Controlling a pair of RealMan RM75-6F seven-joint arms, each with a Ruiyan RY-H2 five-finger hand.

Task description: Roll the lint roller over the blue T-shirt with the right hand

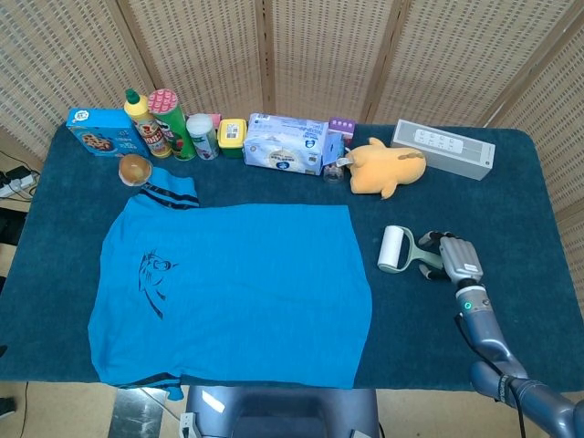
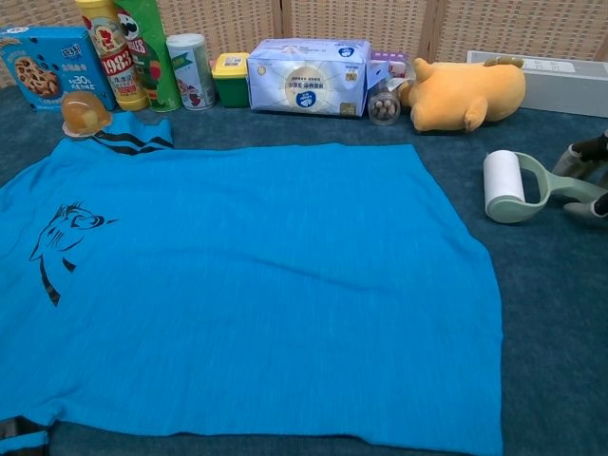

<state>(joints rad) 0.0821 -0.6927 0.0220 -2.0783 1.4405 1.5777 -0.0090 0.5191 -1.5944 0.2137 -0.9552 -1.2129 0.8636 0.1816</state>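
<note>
The blue T-shirt (image 1: 228, 292) lies flat on the dark blue tablecloth, filling the left and middle; the chest view shows the T-shirt (image 2: 247, 285) up close. To its right lies the lint roller (image 1: 395, 248), white roll toward the shirt, pale green handle pointing right. My right hand (image 1: 452, 256) covers the handle's end, fingers curled over it from both sides. In the chest view the lint roller (image 2: 513, 185) rests on the cloth, with my right hand (image 2: 587, 176) at the frame's right edge pinching the handle between fingers above and thumb below. No left hand shows.
Along the table's back stand a cookie box (image 1: 96, 130), bottles and cans (image 1: 164, 123), a tissue pack (image 1: 286, 143), a yellow plush toy (image 1: 386, 167) and a grey-white box (image 1: 443, 148). A small round brown object (image 1: 135, 169) sits by the shirt's sleeve.
</note>
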